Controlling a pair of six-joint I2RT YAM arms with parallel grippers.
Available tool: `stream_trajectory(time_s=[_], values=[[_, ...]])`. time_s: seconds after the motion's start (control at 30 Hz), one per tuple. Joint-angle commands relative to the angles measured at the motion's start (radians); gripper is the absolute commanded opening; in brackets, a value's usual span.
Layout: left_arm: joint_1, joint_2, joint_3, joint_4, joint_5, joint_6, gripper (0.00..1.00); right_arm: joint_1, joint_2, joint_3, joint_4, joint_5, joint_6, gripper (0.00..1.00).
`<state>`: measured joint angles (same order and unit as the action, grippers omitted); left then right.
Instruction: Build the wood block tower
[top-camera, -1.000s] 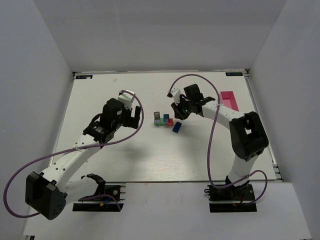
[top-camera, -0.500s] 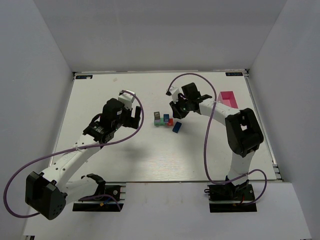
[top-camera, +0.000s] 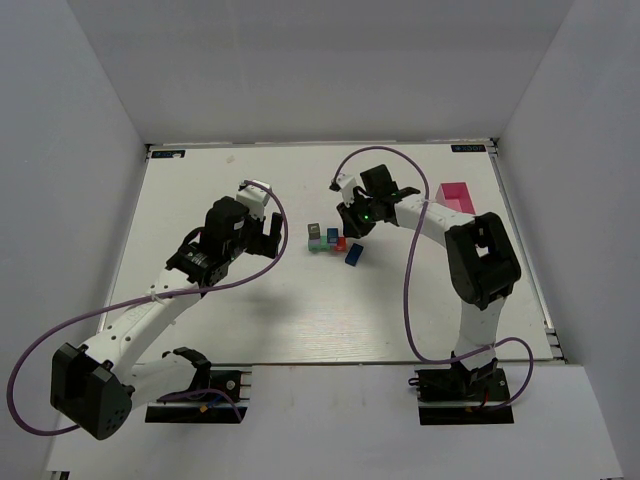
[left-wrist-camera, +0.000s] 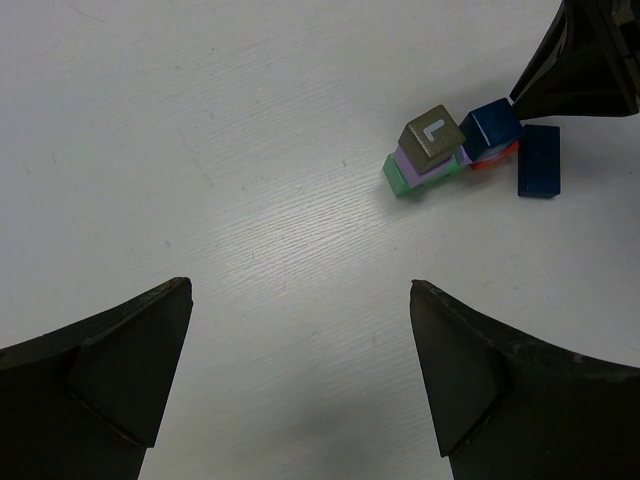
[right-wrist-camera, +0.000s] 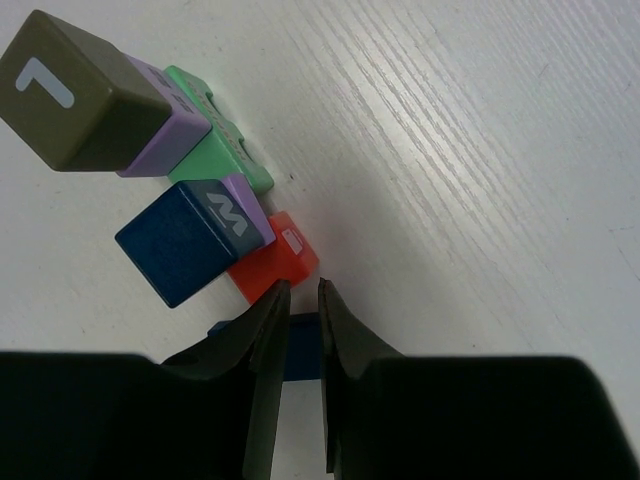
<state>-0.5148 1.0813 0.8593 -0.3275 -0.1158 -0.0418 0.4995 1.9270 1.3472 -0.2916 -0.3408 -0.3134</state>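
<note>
The tower (top-camera: 325, 240) is a small cluster mid-table: a grey cube (left-wrist-camera: 432, 138) on a lilac block (left-wrist-camera: 425, 165) on a green block (left-wrist-camera: 400, 176), with a blue cube (left-wrist-camera: 492, 126) over a red-orange block (left-wrist-camera: 495, 155) beside them. A dark blue brick (left-wrist-camera: 539, 160) lies flat just right of it. My right gripper (right-wrist-camera: 303, 287) has its jaws nearly closed on nothing, tips just beside the red-orange block (right-wrist-camera: 272, 265) and above the blue brick (right-wrist-camera: 300, 350). My left gripper (left-wrist-camera: 300, 290) is open and empty, well left of the cluster.
A pink box (top-camera: 457, 198) stands at the back right, behind the right arm. White walls ring the table on three sides. The left arm (top-camera: 215, 245) reaches over the table's left half.
The right arm has swung a little left and its gripper has come closer to the block cluster. The left arm and the blocks have not moved.
</note>
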Motion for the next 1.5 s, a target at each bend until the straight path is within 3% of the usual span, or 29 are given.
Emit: stream_trajectory(time_s=[0.0, 0.47, 0.6, 0.7, 0.73, 0.8, 0.93, 1.07, 1.17, 1.47], values=[[0.002, -0.014, 0.02, 0.019, 0.013, 0.0, 1.0, 0.004, 0.007, 0.049, -0.014, -0.027, 0.014, 0.24], [0.002, -0.014, 0.02, 0.019, 0.022, 0.0, 1.0, -0.004, -0.057, 0.024, 0.017, 0.089, 0.036, 0.27], [0.002, -0.014, 0.02, 0.019, 0.031, 0.01, 1.0, -0.013, -0.106, -0.006, 0.009, 0.109, -0.001, 0.32], [0.002, -0.014, 0.02, 0.019, 0.044, 0.01, 1.0, -0.027, -0.184, -0.037, -0.041, 0.086, -0.076, 0.44], [0.002, -0.014, 0.02, 0.019, 0.054, 0.01, 1.0, -0.039, -0.219, -0.048, -0.052, 0.066, -0.122, 0.54], [0.002, -0.014, 0.02, 0.019, 0.054, 0.01, 1.0, -0.045, -0.271, -0.101, -0.093, -0.015, -0.229, 0.63], [0.002, -0.014, 0.02, 0.019, 0.064, 0.01, 1.0, -0.044, -0.373, -0.25, -0.078, -0.079, -0.496, 0.68], [0.002, -0.014, 0.02, 0.019, 0.064, 0.019, 1.0, -0.044, -0.514, -0.463, -0.057, -0.161, -0.94, 0.72], [0.002, -0.023, 0.02, 0.019, 0.064, 0.019, 1.0, -0.044, -0.559, -0.506, -0.038, -0.196, -1.178, 0.74], [0.002, -0.023, 0.02, 0.019, 0.054, 0.037, 1.0, -0.055, -0.353, -0.299, -0.182, -0.228, -1.288, 0.72]])
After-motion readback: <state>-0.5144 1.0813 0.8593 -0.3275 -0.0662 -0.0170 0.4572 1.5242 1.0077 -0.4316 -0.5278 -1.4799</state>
